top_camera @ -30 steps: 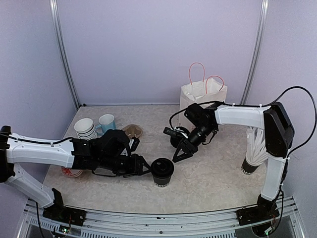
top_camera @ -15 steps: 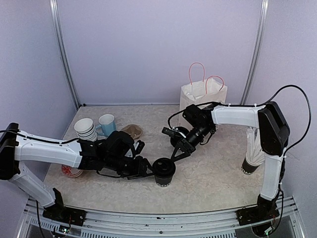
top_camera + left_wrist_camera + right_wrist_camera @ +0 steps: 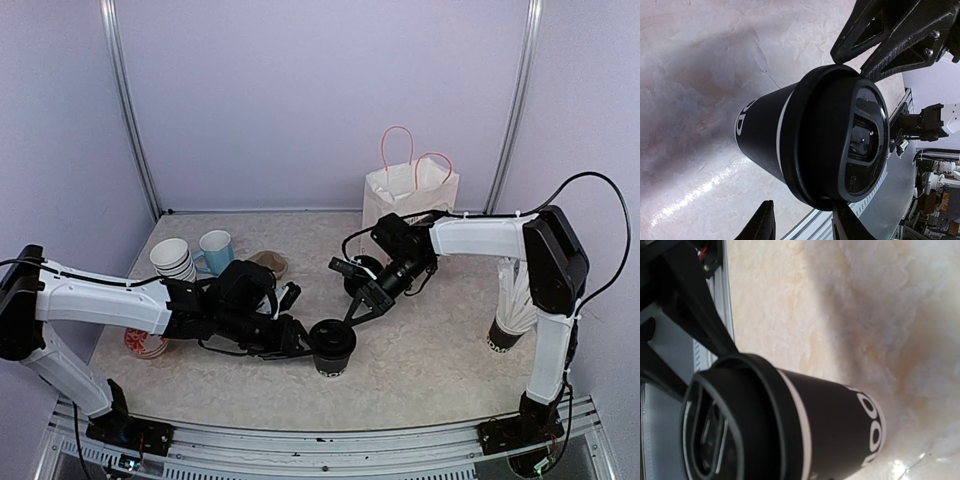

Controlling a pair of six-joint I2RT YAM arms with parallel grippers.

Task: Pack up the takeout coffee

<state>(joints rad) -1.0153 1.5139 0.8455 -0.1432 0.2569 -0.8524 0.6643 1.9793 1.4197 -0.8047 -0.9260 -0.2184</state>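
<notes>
Left end effector (image 3: 316, 343) and right end effector (image 3: 360, 305) reach inward, low.

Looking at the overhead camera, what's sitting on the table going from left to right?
nested stack of lidless cups → light blue mug → brown item → front lidded black cup → white paper bag → black cup of white straws
</notes>
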